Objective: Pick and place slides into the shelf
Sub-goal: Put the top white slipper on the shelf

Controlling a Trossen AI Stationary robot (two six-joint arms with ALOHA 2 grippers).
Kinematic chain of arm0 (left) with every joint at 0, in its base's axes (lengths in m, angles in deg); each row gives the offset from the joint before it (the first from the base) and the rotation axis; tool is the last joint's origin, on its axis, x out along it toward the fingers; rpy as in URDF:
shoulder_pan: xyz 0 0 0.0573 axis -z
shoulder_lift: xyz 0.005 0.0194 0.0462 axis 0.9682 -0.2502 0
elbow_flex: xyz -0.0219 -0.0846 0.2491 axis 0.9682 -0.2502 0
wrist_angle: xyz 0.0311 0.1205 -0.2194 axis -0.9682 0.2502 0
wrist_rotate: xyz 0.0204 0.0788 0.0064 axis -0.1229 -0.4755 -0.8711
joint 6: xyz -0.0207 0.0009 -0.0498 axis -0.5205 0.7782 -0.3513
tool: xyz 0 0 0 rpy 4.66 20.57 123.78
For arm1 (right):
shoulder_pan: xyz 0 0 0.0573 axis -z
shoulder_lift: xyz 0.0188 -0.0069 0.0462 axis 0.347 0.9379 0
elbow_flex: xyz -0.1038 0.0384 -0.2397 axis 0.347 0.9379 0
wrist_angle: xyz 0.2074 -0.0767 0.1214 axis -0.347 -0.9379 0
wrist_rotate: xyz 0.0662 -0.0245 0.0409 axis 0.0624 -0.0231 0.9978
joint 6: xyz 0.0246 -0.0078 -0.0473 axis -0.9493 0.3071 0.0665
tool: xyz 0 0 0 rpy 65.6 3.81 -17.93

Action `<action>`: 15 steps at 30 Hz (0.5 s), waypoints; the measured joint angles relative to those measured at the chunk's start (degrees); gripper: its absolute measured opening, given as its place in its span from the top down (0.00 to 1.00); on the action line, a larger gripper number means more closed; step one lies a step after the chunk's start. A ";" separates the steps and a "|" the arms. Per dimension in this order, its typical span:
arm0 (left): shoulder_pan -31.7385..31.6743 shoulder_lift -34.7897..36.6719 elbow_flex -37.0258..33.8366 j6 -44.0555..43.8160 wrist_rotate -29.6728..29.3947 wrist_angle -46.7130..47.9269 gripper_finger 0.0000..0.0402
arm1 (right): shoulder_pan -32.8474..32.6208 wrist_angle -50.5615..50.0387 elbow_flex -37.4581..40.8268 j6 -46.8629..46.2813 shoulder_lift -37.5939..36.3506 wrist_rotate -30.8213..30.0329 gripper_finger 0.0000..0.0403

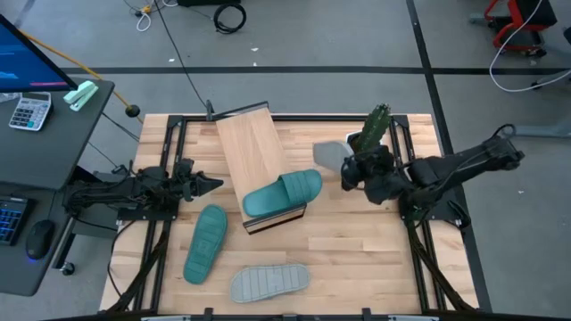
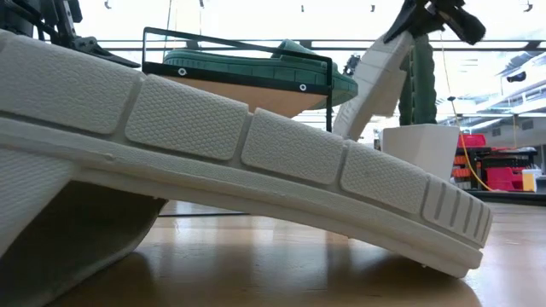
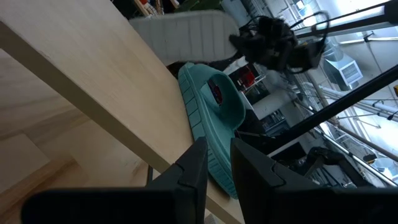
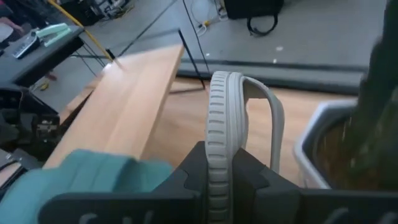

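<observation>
The light wood shelf (image 1: 254, 152) lies slantwise at mid-table. One teal slide (image 1: 284, 193) rests strap up, sole down, on its near end. A second teal slide (image 1: 205, 242) and a pale grey slide (image 1: 269, 282) lie sole up on the table near the front. My right gripper (image 1: 350, 169) is shut on another pale grey slide (image 1: 330, 154), just right of the shelf. My left gripper (image 1: 212, 185) waits at the table's left, pointing level at the shelf. Its fingers (image 3: 194, 171) stand a narrow gap apart with nothing between them. My right gripper pinches the grey slide's sole at one end (image 4: 219, 134), one finger on each face, so the ribbed side wall shows between them. The fingers come slanting down from the table's right. The slide (image 2: 375, 77) hangs tilted below the gripper, strap (image 4: 273, 118) to one side. The near slide hides its lower end.
A potted cactus (image 1: 376, 127) in a white pot (image 2: 418, 145) stands close behind my right gripper at the far right. A desk with a calculator (image 1: 29, 111) lies beyond the table's left edge. Bare tabletop shows at the near right (image 1: 375, 259).
</observation>
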 joint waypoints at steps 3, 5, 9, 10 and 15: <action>-0.02 -0.02 0.00 -0.01 0.00 0.00 0.81 | 1.82 0.06 -3.77 6.65 0.00 -0.08 0.90; 0.00 -0.02 0.00 0.00 0.00 0.02 0.81 | 2.90 0.14 -6.69 10.82 0.00 -0.07 0.90; -0.02 -0.02 0.00 0.80 0.00 0.02 0.81 | 4.23 3.67 -12.27 19.78 -0.02 0.44 0.90; 0.00 -0.01 0.00 0.90 -0.01 0.02 0.81 | 4.37 4.79 -13.62 22.50 -0.02 0.99 0.90; 0.00 -0.02 0.00 1.38 -0.02 0.04 0.81 | 5.64 10.40 -20.90 34.70 -0.02 8.47 0.90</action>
